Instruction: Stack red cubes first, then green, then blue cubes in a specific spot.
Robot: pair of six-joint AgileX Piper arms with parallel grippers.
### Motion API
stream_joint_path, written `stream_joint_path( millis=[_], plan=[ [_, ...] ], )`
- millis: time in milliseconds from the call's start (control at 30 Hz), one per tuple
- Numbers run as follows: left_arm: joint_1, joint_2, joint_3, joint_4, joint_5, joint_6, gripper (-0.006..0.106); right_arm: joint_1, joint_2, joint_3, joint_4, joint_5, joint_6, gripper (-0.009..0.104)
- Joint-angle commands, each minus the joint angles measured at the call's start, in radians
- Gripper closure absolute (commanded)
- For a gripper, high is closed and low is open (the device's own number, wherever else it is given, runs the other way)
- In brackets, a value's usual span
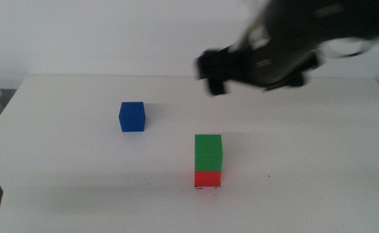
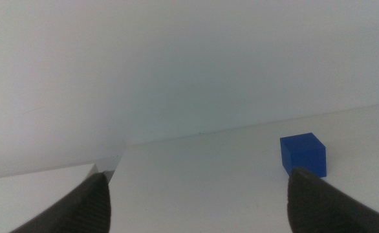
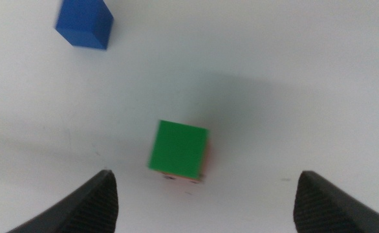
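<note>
Left gripper (image 2: 199, 197) jaws spread wide, nothing between them. Blue cube (image 2: 303, 154) sits on the white table (image 2: 196, 175), well beyond and below the jaw tips.

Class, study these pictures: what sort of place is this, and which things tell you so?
Probably a robotics lab or test bench: a bare white table against a plain wall, holding only coloured practice cubes, green cube stacked on red cube, with the right gripper above.

We see the green cube (image 1: 208, 153), the red cube (image 1: 207, 179) and the blue cube (image 1: 132, 117) with plain matt faces, smooth, without shine. The table (image 1: 306, 162) looks white, smooth and matt. The jaws of the right gripper (image 3: 205, 197) look dark and matt.
</note>
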State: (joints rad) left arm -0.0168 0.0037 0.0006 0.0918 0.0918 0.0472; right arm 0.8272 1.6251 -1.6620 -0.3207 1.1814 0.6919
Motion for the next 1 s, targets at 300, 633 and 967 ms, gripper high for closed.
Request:
stream_joint_path(
  millis=[300,633,967],
  plan=[
    [-0.003,-0.004,-0.001,-0.003,-0.007,-0.011,0.007,-0.13,-0.702,0.519,0.12,-0.167,-0.415,0.003],
    [-0.003,-0.004,-0.001,-0.003,-0.007,-0.011,0.007,-0.149,-1.066,0.638,0.33,-0.153,-0.669,0.003],
    [-0.003,-0.004,-0.001,-0.003,-0.007,-0.011,0.007,-0.149,-1.07,0.638,0.33,-0.193,-0.692,0.003]
  ],
)
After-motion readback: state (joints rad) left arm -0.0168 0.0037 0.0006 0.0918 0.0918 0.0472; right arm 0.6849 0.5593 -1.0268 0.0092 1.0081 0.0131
